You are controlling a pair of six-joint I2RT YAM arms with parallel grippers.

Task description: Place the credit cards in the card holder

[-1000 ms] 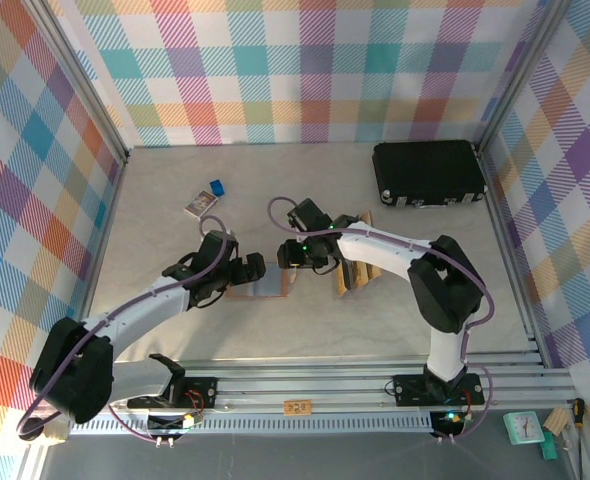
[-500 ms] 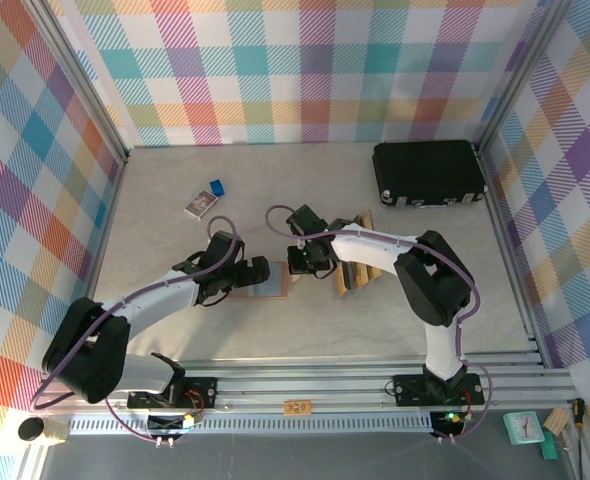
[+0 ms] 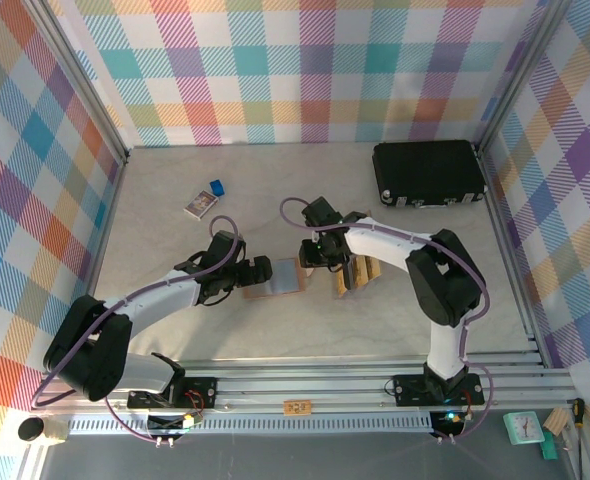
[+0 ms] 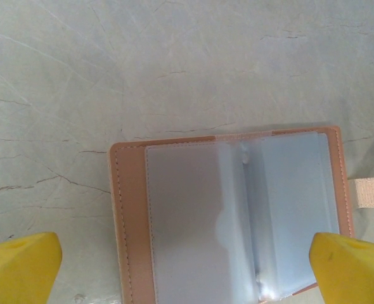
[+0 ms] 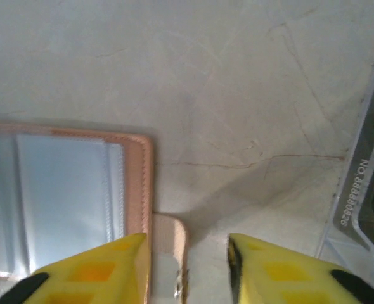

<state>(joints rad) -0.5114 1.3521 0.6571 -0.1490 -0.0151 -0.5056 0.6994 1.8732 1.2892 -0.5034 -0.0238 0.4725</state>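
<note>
At the near edge of the table [image 3: 425, 310] both arms reach in toward the middle of the top view. The left gripper [image 3: 258, 270] sits at the left edge of the card holder [image 3: 280, 277], which lies open and flat at the centre of the frame. In the left wrist view its jaws stand wide apart. One yellow fingertip [image 4: 19, 266] is in the lower left corner and the other in the lower right, and the open holder lies between them. They grip nothing, and whether they touch the holder cannot be told. This view shows the tan border, the stitching and the cloudy clear sleeves inside, which the overhead view does not resolve. Just right of the holder in the top view is the right gripper [image 3: 313, 252]. In the right wrist view its yellow fingers [image 5: 282, 272] are parted a moderate way. The clasp tab [image 5: 169, 244] lies in the gap close to the left finger, and contact cannot be told. At the right edge of that view is a grey edge with a printed number. Overhead, the credit cards [image 3: 360, 275] stand in tan and dark rows just right of that gripper, partly under the arm. Farther back, at upper left, are a small printed box [image 3: 201, 204] and a blue object [image 3: 216, 187]. A black case [image 3: 427, 172] lies at the far right.
</note>
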